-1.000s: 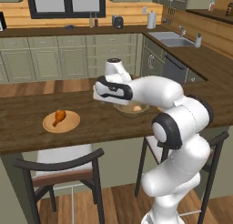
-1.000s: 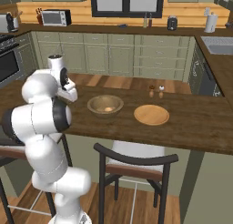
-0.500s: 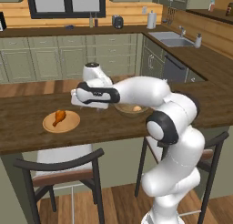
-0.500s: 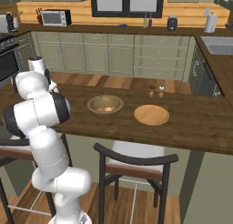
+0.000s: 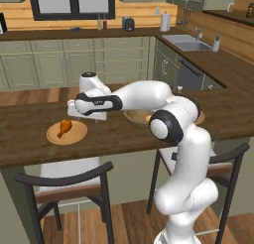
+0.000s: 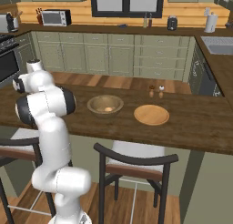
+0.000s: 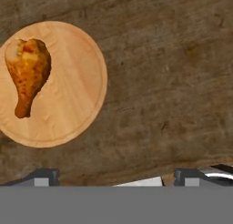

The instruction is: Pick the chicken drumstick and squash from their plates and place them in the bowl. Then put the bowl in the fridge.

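The chicken drumstick [image 7: 28, 73] lies on a round wooden plate [image 7: 75, 86], which sits at the left of the dark counter. From the left base view the drumstick [image 5: 64, 127] and its plate [image 5: 75, 135] sit just left of and below my gripper [image 5: 85, 117]. My gripper [image 7: 116, 177] hovers open and empty above bare counter beside the plate, its fingertips [image 7: 45, 175] wide apart. The wooden bowl [image 6: 105, 104] holds the pale squash [image 6: 108, 109]. To the bowl's right, the other plate [image 6: 151, 114] is empty. The fridge is out of view.
Two small shakers [image 6: 155, 91] stand behind the empty plate. Dark-framed chairs [image 6: 136, 166] are tucked under the counter's front edge. A sink [image 5: 188, 42] lies on the far right counter, and a microwave [image 6: 55, 17] stands at the back wall.
My arm has swung left from above the bowl to a spot just right of the drumstick's plate. The bowl, plates and food have stayed put.
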Tool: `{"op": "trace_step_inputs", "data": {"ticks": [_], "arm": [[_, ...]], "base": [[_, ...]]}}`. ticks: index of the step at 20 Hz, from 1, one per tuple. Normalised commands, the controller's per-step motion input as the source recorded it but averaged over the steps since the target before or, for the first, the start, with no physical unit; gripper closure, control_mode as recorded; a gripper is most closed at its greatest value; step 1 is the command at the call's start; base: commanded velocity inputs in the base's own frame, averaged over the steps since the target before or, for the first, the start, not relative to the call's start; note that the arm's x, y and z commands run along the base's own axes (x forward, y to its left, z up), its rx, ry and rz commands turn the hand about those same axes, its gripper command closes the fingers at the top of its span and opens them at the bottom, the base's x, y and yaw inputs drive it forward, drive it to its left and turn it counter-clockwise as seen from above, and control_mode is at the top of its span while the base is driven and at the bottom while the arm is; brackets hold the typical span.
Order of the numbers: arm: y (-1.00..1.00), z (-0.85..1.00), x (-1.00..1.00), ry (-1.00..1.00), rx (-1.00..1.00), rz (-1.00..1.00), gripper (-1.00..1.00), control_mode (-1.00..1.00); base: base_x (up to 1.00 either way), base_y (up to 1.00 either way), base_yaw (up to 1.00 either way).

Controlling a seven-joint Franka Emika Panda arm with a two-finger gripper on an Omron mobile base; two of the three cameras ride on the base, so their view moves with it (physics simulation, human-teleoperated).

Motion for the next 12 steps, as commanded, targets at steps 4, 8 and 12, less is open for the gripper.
{"op": "trace_step_inputs", "data": {"ticks": [4, 8, 12], "arm": [[0.33, -0.42, 0.63, 0.0, -0.02, 0.0, -1.0, -1.0], [0.39, -0.22, 0.49, 0.0, -0.01, 0.0, -1.0, -1.0], [0.33, 0.0, 0.37, 0.0, 0.0, 0.0, -1.0, -1.0]], "base": [[0.0, 0.0, 0.0], [0.0, 0.0, 0.0], [0.0, 0.0, 0.0]]}}
